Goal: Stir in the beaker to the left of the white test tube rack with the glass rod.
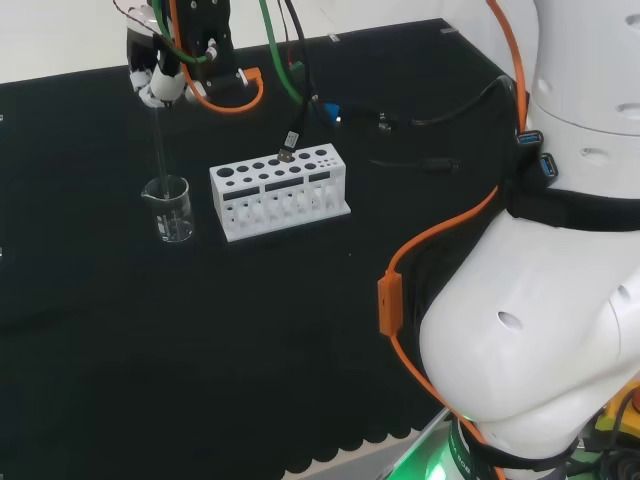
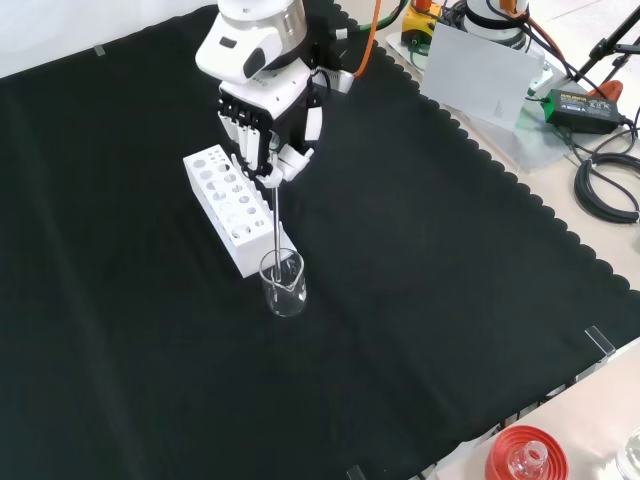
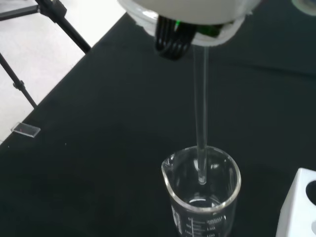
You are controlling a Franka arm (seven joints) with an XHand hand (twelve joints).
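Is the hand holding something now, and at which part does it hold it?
Yes. The hand holds the glass rod by its upper end, fingers curled round it; the lower end hangs inside the beaker.

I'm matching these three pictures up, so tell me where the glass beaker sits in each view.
Head view: the beaker stands left of the white test tube rack, under the hand.
Front view: the beaker stands just below the rack's near end.
Wrist view: the beaker is close, glass rod dipping in.
Shared landmark: the rack.
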